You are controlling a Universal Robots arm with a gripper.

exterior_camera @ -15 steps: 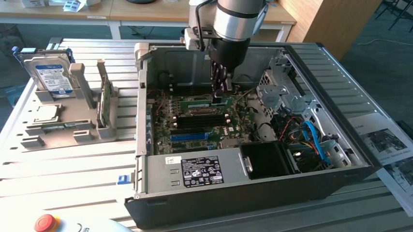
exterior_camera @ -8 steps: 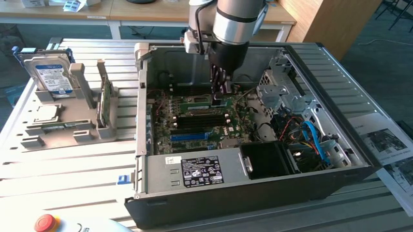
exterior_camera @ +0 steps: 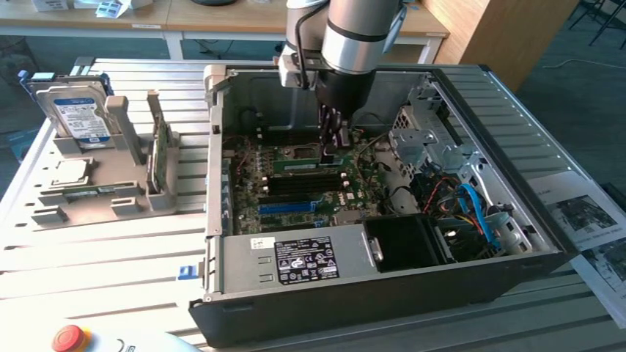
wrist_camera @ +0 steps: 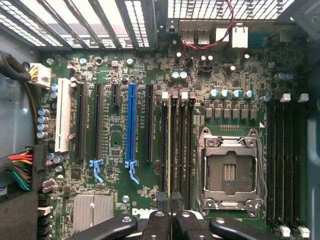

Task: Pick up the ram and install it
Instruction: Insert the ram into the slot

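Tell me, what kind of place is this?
Probably a robotics lab or workshop: a robot arm reaches into an open computer case on a slatted metal table, a hard drive stands in a grey fixture beside it, and a red emergency-stop button sits in front.

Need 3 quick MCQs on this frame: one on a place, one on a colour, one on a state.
1. Where is the hard drive?
A) in the rack outside the case
B) inside the case
C) on top of the case

2. What colour is the long slot among the black expansion slots?
A) red
B) blue
C) yellow

3. What is the state of the pincer?
A) open over the rack
B) shut on the ram, inside the case
C) shut on nothing, outside the case

Answers:
1 A: the hard drive stands in the rack at the exterior view's left, outside the case.
2 B: the wrist view shows it blue.
3 B: the fingers clamp the ram edge-on.
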